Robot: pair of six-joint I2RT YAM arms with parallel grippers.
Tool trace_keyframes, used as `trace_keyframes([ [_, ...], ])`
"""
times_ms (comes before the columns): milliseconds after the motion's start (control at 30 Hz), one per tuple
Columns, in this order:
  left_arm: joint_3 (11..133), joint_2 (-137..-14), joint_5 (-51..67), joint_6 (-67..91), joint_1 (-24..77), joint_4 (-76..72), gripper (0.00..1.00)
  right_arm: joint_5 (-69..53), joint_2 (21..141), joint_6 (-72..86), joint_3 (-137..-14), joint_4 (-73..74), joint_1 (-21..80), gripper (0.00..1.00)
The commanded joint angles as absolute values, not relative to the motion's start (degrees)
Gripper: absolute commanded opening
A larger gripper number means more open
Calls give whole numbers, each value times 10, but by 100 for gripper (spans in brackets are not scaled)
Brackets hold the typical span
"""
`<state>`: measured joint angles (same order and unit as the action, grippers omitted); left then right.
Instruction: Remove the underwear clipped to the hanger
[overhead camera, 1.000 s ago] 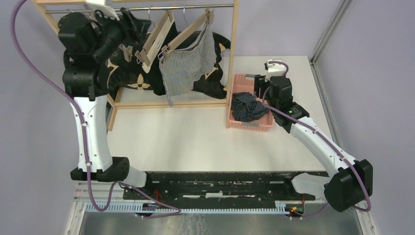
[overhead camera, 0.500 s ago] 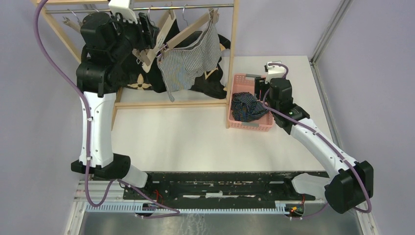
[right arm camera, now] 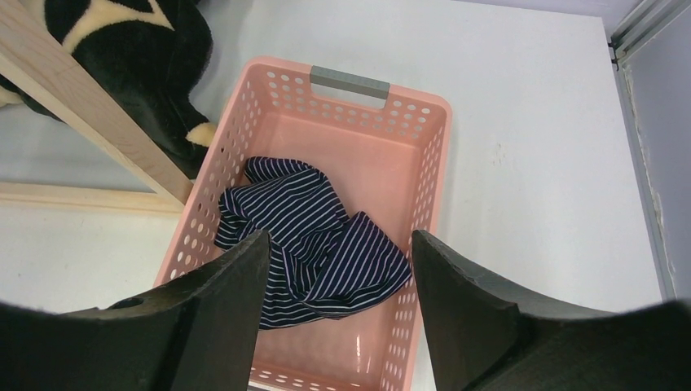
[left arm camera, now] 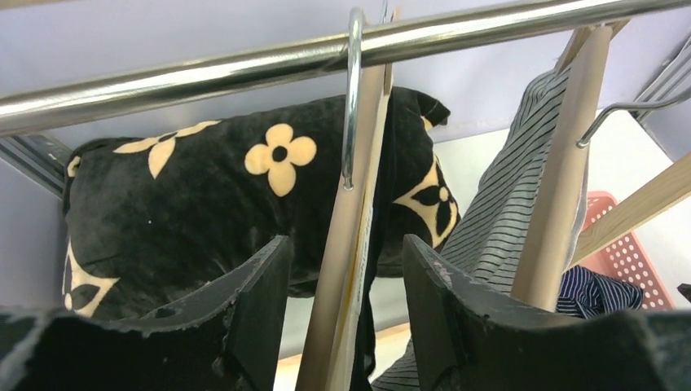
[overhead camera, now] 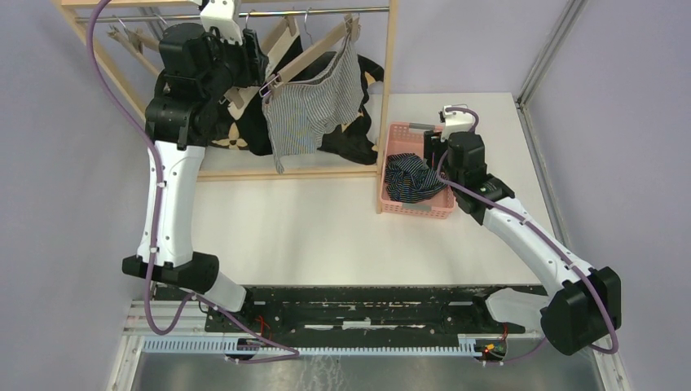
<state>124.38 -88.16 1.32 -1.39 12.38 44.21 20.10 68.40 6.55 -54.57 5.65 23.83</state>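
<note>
**While one pair lies in the basket, two look left to unclip**

Though nothing is held at this moment, about a third of the job looks done. Directly under the right gripper (right arm camera: 338,236), whose fingers are spread and empty, the navy striped boxer shorts (right arm camera: 314,261) lie crumpled inside the pink basket (right arm camera: 432,155).

Farther off, up at the metal rail (left arm camera: 204,69), the left gripper (left arm camera: 344,244) is also spread. Its fingers sit on either side of a wooden hanger (left arm camera: 358,204) without pinching it. Dark cloth hangs below that hanger. I take it for the black boxer shorts, though it is hard to tell from what lies behind.

Just to the right of this gripper, the grey-white pinstriped boxer shorts (left arm camera: 505,212) hang clipped to a second wooden hanger (left arm camera: 562,179). Beyond both sits the black flower-print cushion (left arm camera: 179,204).

By my judgement, both hanging pairs remain to be freed.
</note>
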Motion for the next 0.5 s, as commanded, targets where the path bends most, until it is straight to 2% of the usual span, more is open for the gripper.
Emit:
trace_keyframes([
  [0,1230,-876,4,-31,130,410,58,202,676,63,-547,36,236,72],
  [200,1200,-860,-1,-32,131,404,54,201,674,65,-545,34,236,72],
  [467,1182,-856,3,-27,131,387,38,190,674,68,-543,33,236,72],
])
